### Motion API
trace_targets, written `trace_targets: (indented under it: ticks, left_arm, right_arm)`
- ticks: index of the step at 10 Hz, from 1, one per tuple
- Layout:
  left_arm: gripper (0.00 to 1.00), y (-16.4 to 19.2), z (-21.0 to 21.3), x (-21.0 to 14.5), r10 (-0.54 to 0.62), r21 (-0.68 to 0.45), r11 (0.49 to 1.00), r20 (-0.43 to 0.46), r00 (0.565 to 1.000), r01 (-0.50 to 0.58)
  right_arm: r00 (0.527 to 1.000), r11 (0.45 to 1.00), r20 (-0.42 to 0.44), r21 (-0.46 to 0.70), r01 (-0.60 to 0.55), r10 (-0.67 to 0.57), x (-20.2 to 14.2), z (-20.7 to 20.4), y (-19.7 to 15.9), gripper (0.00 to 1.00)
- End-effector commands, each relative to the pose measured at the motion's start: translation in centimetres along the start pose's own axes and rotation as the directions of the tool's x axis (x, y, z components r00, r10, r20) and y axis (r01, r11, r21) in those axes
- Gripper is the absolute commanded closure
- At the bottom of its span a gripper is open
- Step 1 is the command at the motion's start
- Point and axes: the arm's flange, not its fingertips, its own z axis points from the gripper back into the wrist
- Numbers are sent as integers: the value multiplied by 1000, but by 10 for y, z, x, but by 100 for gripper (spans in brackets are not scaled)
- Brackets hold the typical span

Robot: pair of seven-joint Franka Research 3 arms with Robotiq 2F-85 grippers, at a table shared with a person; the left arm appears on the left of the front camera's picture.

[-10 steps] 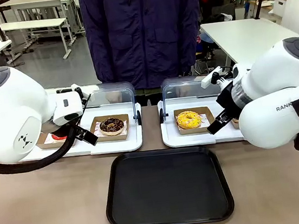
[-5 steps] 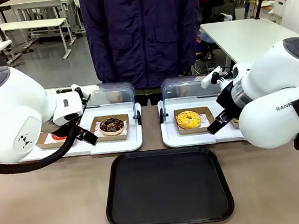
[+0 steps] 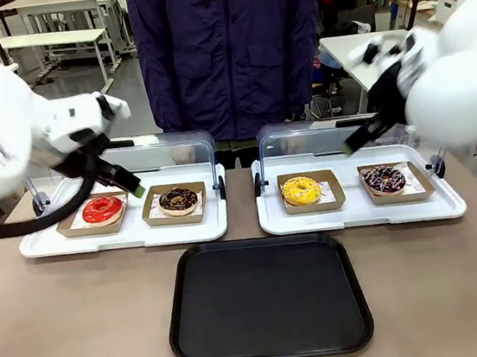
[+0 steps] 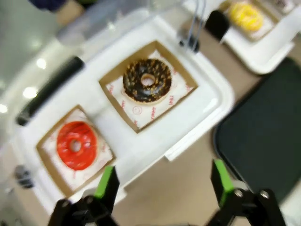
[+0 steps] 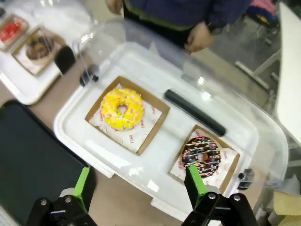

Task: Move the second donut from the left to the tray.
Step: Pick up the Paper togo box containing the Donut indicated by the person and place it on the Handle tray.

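Second donut from the left (image 3: 179, 201) behind the tray (image 3: 267, 301)

Bright overhead light glints on the clear lid (image 4: 28, 70); left wrist view motion-blurred.

front: looks across table (image 3: 82, 320) | wrists: steeply down, near (all share tray (image 3: 267, 301))

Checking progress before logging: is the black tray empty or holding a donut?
Empty. The black tray is bare, and the chocolate crumb donut sits in its cardboard tray.
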Motion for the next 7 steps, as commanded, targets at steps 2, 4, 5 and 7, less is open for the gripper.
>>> trace_targets:
  ticks: [2,4,5,7]
  left_arm:
    - [0,73,60,-13,-160,-240,956,58,985,169]
    - [0,122,84,-39,-215,-324,907,194,957,269]
    - [0,149,91,-52,-209,-319,903,260,943,288]
    - [0,182,100,-76,-239,-348,865,349,906,362]
  right_arm:
    - [998,986,53,165,5,-14,-13,49,-103,0]
    - [987,957,162,283,-66,20,-45,75,-159,0]
    - [975,936,217,331,-118,47,-65,87,-183,0]
    - [955,917,290,360,-174,67,-92,97,-204,0]
